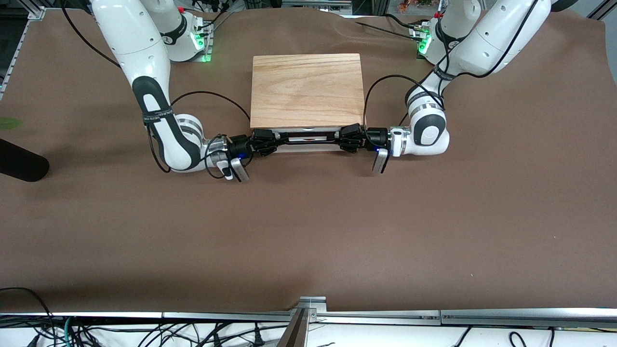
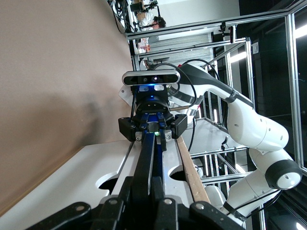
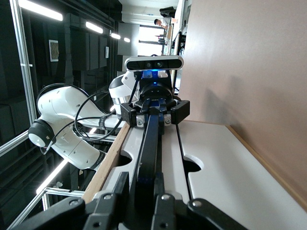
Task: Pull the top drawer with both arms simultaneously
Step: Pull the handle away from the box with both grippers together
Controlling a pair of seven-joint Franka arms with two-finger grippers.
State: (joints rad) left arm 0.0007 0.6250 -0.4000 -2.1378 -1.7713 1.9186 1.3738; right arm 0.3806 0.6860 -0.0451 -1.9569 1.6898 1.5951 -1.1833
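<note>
The top drawer (image 1: 308, 144) shows its white front (image 2: 170, 163) (image 3: 168, 148) just under the oak box top (image 1: 307, 89), facing the front camera. My grippers' black fingers run across it. My left gripper (image 1: 348, 137) (image 2: 143, 181) is nearly shut at the drawer's end toward the left arm's side. My right gripper (image 1: 266, 142) (image 3: 141, 175) is nearly shut at the drawer's other end. Each wrist view looks along the fingers to the other gripper. The drawer front sits close to the box's front edge.
The box's second white drawer front (image 2: 76, 177) (image 3: 216, 167) lies below the top one. Brown cloth (image 1: 308, 231) covers the table. A dark object (image 1: 19, 164) lies at the table's edge on the right arm's end. Cables loop beside both wrists.
</note>
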